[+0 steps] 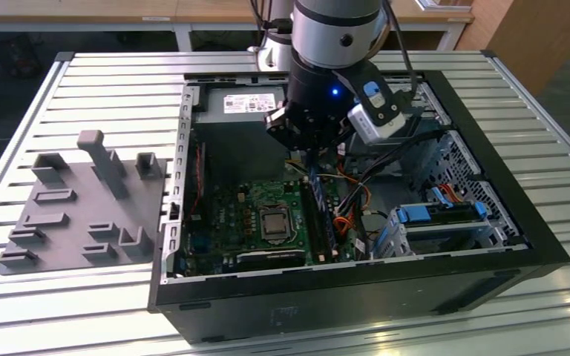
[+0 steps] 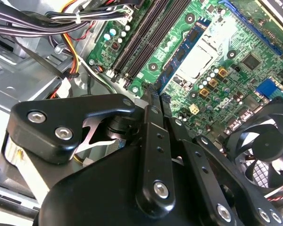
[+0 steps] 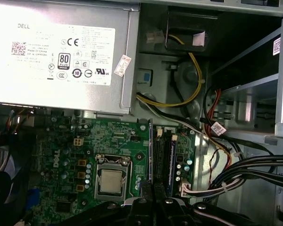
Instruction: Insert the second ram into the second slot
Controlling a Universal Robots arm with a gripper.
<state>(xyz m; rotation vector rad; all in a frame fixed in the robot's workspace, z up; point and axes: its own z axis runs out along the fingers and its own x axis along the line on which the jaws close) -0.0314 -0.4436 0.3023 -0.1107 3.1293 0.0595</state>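
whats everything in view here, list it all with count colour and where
computer case: 1, black, open, on slatted table
motherboard: 1, green, case floor
cpu socket: 1, silver, mid-board
ram stick: 1, blue, beside the socket, just ahead of the gripper
power supply: 1, grey, beside the board
fan: 1, black, by the board
fixture tray: 1, grey, exterior view's left
gripper: 1, black, low over the ram slots
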